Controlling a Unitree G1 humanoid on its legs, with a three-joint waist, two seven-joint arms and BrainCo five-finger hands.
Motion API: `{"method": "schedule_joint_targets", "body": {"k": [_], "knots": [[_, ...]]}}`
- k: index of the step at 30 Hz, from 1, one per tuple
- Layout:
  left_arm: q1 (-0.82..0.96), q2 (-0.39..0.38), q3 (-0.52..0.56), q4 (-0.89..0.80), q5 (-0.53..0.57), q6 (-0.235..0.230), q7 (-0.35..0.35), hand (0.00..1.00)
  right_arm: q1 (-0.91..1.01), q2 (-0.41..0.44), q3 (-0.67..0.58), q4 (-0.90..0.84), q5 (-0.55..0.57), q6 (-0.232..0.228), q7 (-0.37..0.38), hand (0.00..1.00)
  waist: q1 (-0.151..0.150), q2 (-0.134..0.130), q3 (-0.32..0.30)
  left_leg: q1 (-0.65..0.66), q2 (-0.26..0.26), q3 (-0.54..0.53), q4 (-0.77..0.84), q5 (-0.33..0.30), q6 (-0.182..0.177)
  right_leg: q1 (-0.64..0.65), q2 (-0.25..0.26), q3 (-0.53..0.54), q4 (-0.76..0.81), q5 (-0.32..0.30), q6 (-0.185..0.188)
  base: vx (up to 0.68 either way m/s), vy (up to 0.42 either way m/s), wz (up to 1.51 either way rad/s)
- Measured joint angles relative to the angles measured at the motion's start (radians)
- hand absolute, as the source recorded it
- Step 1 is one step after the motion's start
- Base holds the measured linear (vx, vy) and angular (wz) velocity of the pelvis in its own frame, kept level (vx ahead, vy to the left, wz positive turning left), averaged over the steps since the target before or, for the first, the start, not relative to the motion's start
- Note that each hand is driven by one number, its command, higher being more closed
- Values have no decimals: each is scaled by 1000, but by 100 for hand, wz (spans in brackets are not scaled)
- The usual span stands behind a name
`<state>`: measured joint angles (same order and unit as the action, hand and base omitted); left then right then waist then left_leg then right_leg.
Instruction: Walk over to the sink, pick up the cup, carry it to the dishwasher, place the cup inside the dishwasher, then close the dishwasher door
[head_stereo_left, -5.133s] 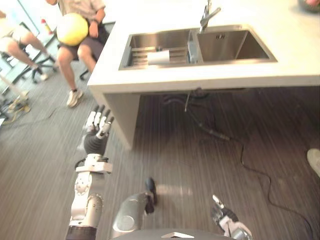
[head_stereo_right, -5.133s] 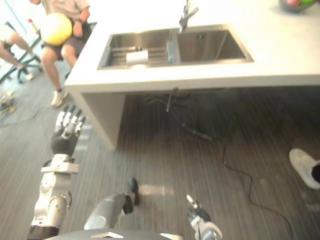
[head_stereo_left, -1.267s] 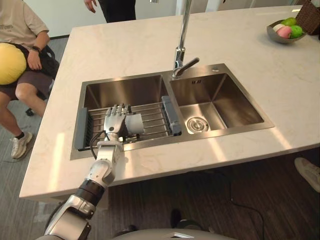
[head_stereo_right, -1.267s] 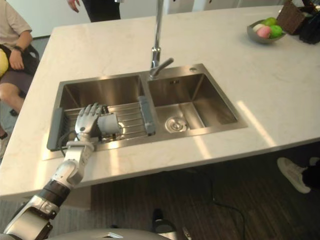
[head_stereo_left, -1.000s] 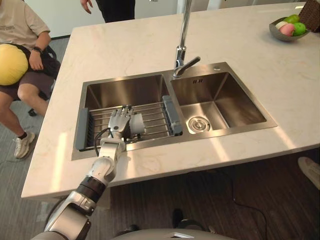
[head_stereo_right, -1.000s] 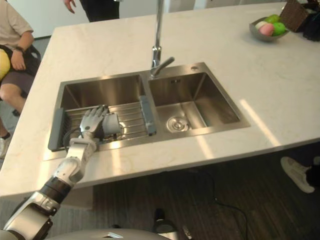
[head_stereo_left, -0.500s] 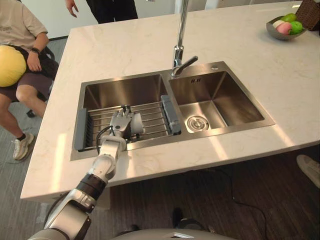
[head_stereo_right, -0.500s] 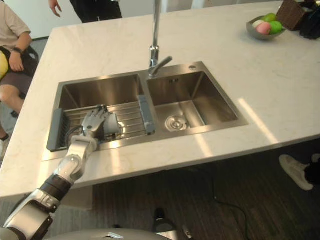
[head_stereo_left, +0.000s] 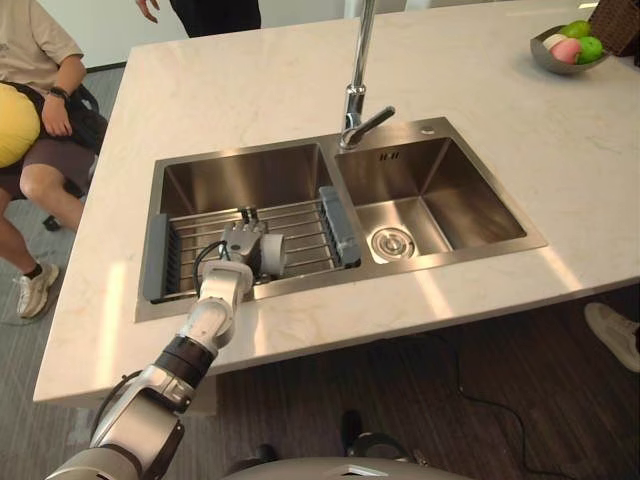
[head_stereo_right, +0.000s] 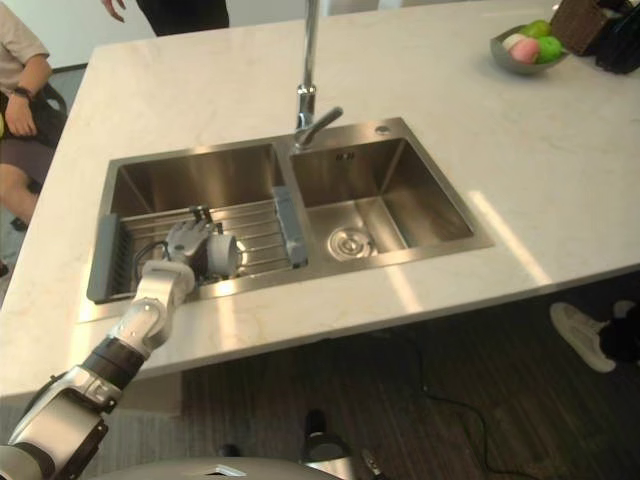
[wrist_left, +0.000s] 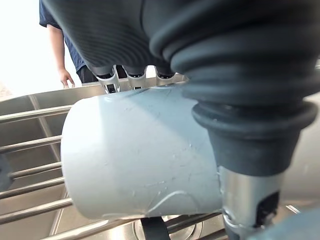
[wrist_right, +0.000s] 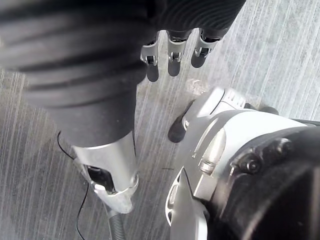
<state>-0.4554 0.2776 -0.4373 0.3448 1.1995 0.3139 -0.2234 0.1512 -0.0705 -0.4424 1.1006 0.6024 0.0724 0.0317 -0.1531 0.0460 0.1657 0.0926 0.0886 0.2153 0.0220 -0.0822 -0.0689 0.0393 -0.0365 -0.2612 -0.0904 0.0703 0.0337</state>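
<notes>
At the pick-up step, by the look of it: standing at the sink (head_stereo_left: 440, 200) set in the pale table (head_stereo_left: 230, 100), with the walk over judged done. Reaches the left hand (head_stereo_left: 241, 243) into the left basin, onto the wire rack (head_stereo_left: 305, 235) spanning it. Starts to close on the cup (head_stereo_left: 272, 254) there, pale and plain, lying on its side across the rack bars. In the left wrist view: fingers (wrist_left: 131, 80) open, reaching to the far side of the cup, thumb (wrist_left: 247, 190) beside the near side, so not yet wrapped round it. Cannot tell whether lifted clear of the bars or resting on them. Hangs the right hand (wrist_right: 172, 47) low over the striped floor (wrist_right: 280, 45), fingers loose and straight, holding nothing.

Next, probably: finish closing the hand, lift straight up out of the basin, clear of the rack and the sink rim, keeping away from the faucet (head_stereo_left: 357, 70) standing on the divider just beyond. Calls for a firm hold against rolling or slipping, given smooth round walls. After that, turn away towards the dishwasher, carry, set inside, shut the door: none of it done yet.

No brand, label or writing legible on the cup, only faint scratches on its wall. Nothing readable on sink, rack or table either. At the far right corner of the table, a bowl of fruit (head_stereo_left: 570, 50), well apart from the work.
</notes>
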Motion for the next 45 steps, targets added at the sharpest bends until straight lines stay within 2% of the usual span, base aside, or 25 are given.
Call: {"method": "schedule_joint_targets", "body": {"k": [4,6,12,16,19,21,22,24,25,28,33,35,39,41,45], "knots": [[-1,3,1,-1,2,-2,-2,100,-1,-1,3,9,2,0,-1,0,1,0,2,-1,0,0,1,-1,-1,0,0,1,0,2,-3,0,0,0],[-4,14,1,-1,2,-16,-2,100,-3,-2,8,9,2,1,0,0,-1,-1,7,-2,0,0,6,-7,-10,0,0,2,0,2,-2,0,0,0],[-8,39,2,0,3,-64,17,100,-4,-9,13,10,2,0,3,0,-1,4,17,-3,0,-1,9,-11,-9,0,0,3,0,0,0,0,0,0],[-17,68,-27,0,83,-209,96,100,-4,-18,40,13,2,-4,5,0,-4,6,17,-6,-2,-10,7,-13,-8,1,-2,0,0,2,-2,0,0,5],[-34,83,-75,-5,87,-273,202,100,-4,-21,40,13,2,-10,12,0,-10,20,23,-6,-7,-22,4,-13,-6,3,-5,-8,0,1,-1,7,4,6],[-40,90,-87,-25,40,-278,268,100,-4,-25,38,14,2,-19,13,0,-15,30,29,-6,-8,-27,1,-12,-3,5,-8,-20,0,-1,2,30,17,8],[-38,95,-91,-37,-1,-277,297,100,-4,-26,38,14,2,-23,13,0,-16,35,33,-6,-9,-29,-1,-12,-2,5,-8,-22,0,-2,3,44,21,9],[-21,113,-107,-79,-128,-273,402,100,-5,-30,38,14,2,-21,12,0,-19,46,40,-6,-9,-38,-6,-7,5,8,-8,-31,0,-6,7,48,15,12],[-18,115,-110,-90,-151,-273,427,100,-5,-30,38,14,2,-20,11,0,-19,49,43,-6,-9,-44,-6,-7,6,11,-8,-37,0,-7,8,44,8,25],[-2,128,-99,-144,-242,-277,544,100,-5,-30,36,16,1,-3,8,0,-17,36,63,-10,-9,-73,-8,-2,8,25,-9,-73,1,-10,11,41,8,26],[46,157,59,-241,-336,-265,715,100,-5,-31,-7,19,4,16,7,0,3,37,64,-14,-18,-98,-7,3,15,33,-13,-119,7,-10,11,24,20,15],[47,159,169,-263,-408,-252,808,100,-5,-34,-58,20,19,19,10,0,20,39,64,-23,-29,-116,-7,13,20,34,-22,-138,7,-10,10,-39,27,21],[77,175,317,-260,-508,-249,948,100,-6,-38,-101,16,13,20,18,0,51,39,63,-25,-38,-139,-5,22,28,47,-31,-164,1,-10,10,-69,26,20],[116,175,438,-253,-534,-262,1042,100,-6,-38,-121,14,-40,22,34,0,83,39,63,-25,-38,-143,-1,27,28,52,-31,-168,1,-6,5,-86,15,9],[173,172,600,-212,-593,-323,1148,100,-1,-34,-121,8,-120,45,59,0,109,42,57,-55,-36,-188,24,36,24,66,-34,-210,1,-8,-2,-90,-4,37]]}}
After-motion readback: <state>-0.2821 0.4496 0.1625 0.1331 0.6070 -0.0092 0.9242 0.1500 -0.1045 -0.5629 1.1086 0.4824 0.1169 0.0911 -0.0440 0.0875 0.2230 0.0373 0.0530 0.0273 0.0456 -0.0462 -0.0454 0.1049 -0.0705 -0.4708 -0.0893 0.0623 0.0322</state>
